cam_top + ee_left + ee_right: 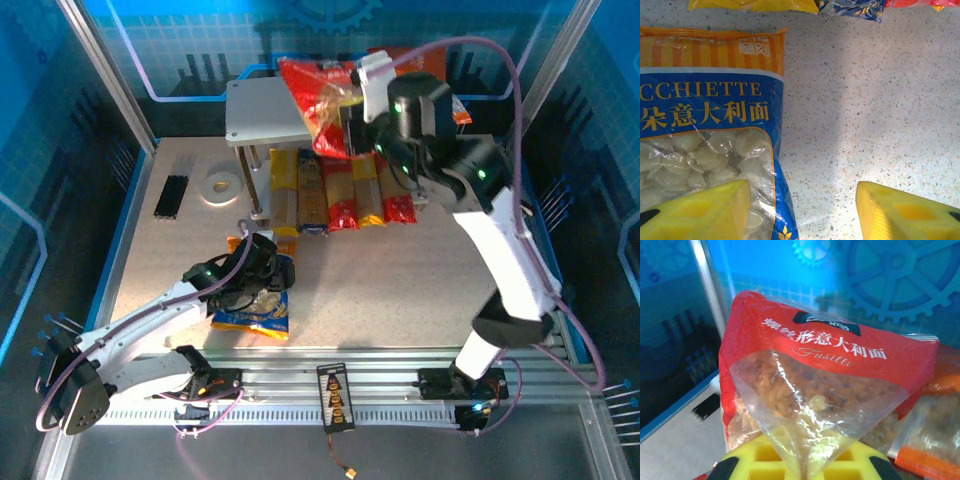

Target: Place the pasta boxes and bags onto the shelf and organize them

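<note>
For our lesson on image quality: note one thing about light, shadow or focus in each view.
Top external: blue light tints the walls, and the shelf shades the long packs beneath it. Left wrist: a pale bright patch lies on the table; the left end effector's yellow fingers look soft. Right wrist: the red bag is sharp, the gear pattern behind it blurred.

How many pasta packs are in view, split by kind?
Long narrow packs: 5
Pillow bags: 3 (red bag, blue-yellow bag, orange bag)
Total: 8
</note>
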You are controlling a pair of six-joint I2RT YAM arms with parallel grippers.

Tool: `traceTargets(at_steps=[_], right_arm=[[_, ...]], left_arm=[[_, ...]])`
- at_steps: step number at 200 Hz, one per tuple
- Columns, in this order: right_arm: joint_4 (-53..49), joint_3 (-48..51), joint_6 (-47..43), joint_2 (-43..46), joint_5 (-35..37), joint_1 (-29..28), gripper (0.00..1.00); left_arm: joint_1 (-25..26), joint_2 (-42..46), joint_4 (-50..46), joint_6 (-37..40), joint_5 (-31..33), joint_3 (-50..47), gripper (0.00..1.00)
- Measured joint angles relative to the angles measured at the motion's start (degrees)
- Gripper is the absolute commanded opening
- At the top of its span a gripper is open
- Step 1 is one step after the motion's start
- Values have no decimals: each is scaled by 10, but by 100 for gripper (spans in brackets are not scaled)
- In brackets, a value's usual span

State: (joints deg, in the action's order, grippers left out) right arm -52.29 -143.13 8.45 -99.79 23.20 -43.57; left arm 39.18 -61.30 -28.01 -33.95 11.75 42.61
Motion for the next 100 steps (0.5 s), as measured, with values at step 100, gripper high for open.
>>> traceTargets(at_steps=[100], right_arm=[[66,-103,-66,-181,32,59,0]], left_arm=[[0,0,-17,11,5,1,59]])
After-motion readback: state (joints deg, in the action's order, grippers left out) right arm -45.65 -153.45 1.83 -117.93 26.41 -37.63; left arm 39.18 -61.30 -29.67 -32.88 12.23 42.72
